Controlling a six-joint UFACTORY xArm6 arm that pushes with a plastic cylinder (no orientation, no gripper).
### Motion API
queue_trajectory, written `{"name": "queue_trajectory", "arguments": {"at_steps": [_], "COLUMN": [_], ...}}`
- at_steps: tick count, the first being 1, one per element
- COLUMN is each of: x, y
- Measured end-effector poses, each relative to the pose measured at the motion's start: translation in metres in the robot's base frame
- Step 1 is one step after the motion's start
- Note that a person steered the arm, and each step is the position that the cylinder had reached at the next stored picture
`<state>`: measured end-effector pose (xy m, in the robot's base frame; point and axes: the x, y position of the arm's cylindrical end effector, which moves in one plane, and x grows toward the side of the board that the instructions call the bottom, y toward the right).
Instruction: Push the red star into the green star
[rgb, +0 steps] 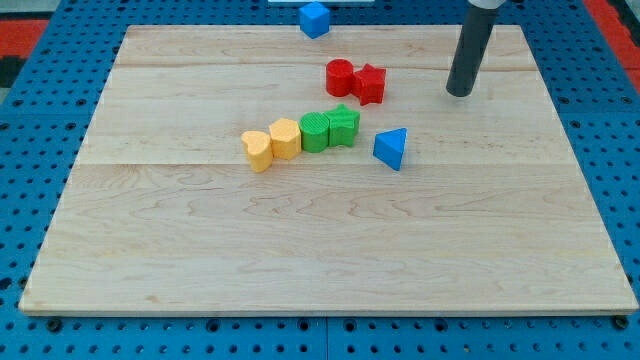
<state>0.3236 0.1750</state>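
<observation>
The red star sits in the upper middle of the wooden board, touching a red cylinder on its left. The green star lies just below it with a small gap, touching a green cylinder on its left. My tip rests on the board to the right of the red star, well apart from it and touching no block.
Two yellow blocks continue the row left of the green cylinder. A blue triangle lies right of and below the green star. A blue block sits at the board's top edge. The wooden board rests on a blue pegboard.
</observation>
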Motion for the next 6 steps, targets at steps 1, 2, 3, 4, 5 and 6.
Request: {"name": "queue_trajectory", "arguments": {"at_steps": [1,2,3,4,5,6], "x": [-0.003,-0.038,-0.040,-0.036,0.005,0.014], "y": [-0.022,-0.062,-0.078,-0.104,-0.115,-0.124]}}
